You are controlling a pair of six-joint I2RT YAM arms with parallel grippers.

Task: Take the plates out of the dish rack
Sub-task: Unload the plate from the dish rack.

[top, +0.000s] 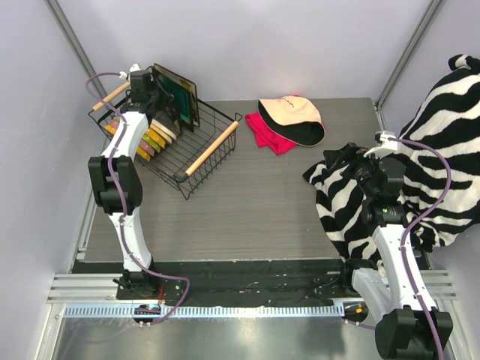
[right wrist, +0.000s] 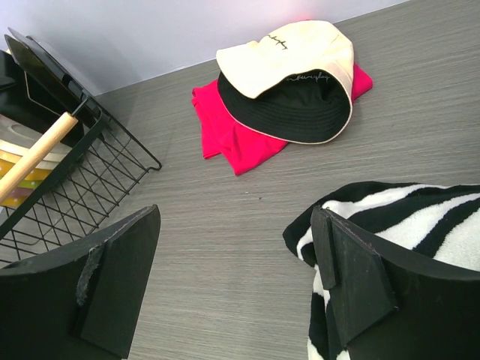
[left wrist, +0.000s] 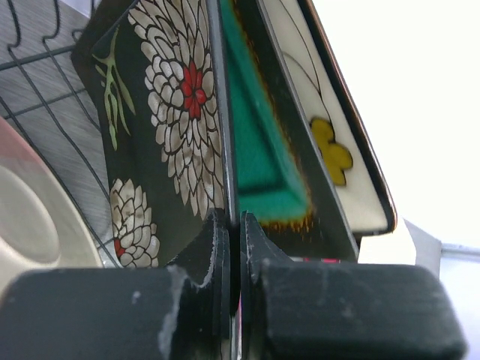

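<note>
The black wire dish rack [top: 201, 133] with wooden rod handles stands at the back left; its corner shows in the right wrist view [right wrist: 82, 180]. My left gripper [top: 153, 96] [left wrist: 234, 225] is shut on the edge of a square dark plate with white flowers, standing upright in the rack. Behind it stands a square cream plate with dark rim [left wrist: 330, 127]. Round scalloped plates [top: 156, 136] stand in a row in the rack; a cream one [left wrist: 30, 225] is beside my fingers. My right gripper [top: 370, 177] [right wrist: 236, 277] is open and empty above the table.
A cream-and-black cap [top: 292, 118] [right wrist: 292, 67] lies on a red cloth [top: 268, 139] [right wrist: 225, 135] at the back middle. A zebra-striped cloth [top: 442, 150] [right wrist: 405, 217] covers the right side beside my right gripper. Walls close in the left and back.
</note>
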